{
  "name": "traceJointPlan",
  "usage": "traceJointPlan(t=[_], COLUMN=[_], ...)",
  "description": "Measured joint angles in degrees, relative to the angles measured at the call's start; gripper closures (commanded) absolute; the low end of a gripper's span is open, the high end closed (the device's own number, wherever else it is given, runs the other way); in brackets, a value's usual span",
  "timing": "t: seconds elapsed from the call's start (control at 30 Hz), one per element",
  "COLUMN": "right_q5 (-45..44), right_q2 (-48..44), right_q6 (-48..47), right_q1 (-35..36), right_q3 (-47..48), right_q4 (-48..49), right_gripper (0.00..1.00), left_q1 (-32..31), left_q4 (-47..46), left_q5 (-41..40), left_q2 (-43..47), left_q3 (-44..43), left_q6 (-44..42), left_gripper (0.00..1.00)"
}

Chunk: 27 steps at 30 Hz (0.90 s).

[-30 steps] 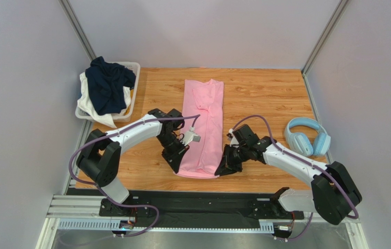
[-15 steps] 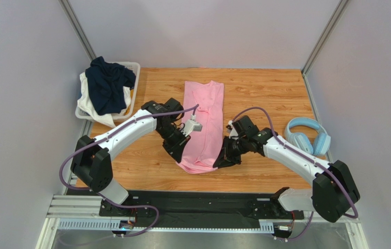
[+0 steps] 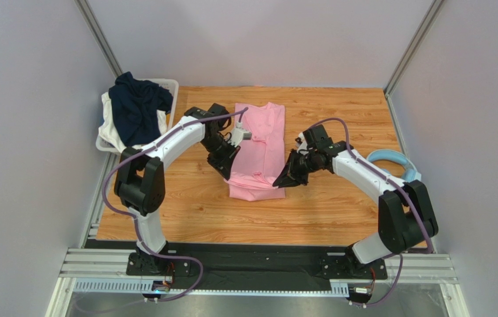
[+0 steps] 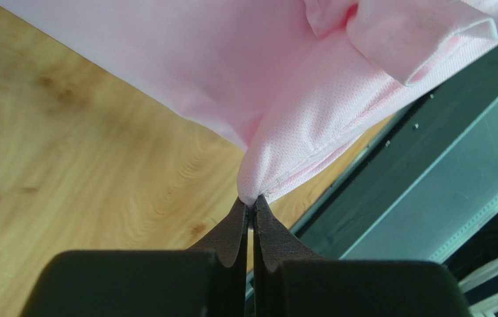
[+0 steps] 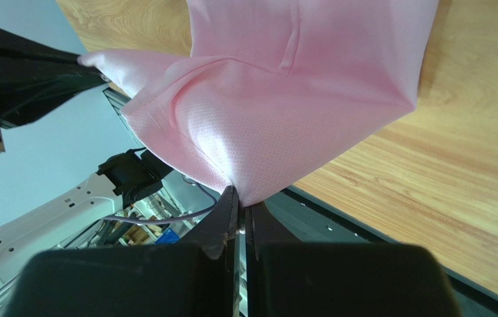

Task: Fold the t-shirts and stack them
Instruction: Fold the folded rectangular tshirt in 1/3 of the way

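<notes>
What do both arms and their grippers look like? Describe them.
Both share one design: the left arm and right arm have white link shells between chunky black joint housings. A thin purple cable loops along each. The left gripper and right gripper are black, with dark fingers tapering to points. No markings are legible.

Pink t-shirt: light pink, plain, folded lengthwise into a narrow strip that lies mid-desk, running far to near. The near end is lifted off the wood and bends back over itself. The left gripper pinches its left corner and the right gripper pinches its right corner.

Navy t-shirt: dark, unfolded, a crumpled heap on top of the basket at the far-left corner, lying over white cloth.
</notes>
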<state>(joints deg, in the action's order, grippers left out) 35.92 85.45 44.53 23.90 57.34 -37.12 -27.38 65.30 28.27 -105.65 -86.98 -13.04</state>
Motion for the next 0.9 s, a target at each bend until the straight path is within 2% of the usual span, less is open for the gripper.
traceJointPlan(t=[0.4,0.67,0.9], right_q5=[3.5,5.6,6.6], right_q2=[15.0,22.5,28.8], right_q6=[-1.5,-2.2,-2.4], right_q1=[-3.0,-6.8,-8.7], right_q3=[10.8,20.1,22.9], right_q4=[2.4,2.8,3.5], right_gripper=[1.0,1.0,1.0], left_q1=[2.5,2.5,2.6], left_q4=[0.5,1.0,1.0], left_q5=[-0.4,-1.0,-3.7], left_q2=[-10.2,-14.5,-19.6], left_q3=[-17.7,-22.8,-26.7], left_q6=[2.1,2.6,2.8], left_gripper=[1.0,1.0,1.0])
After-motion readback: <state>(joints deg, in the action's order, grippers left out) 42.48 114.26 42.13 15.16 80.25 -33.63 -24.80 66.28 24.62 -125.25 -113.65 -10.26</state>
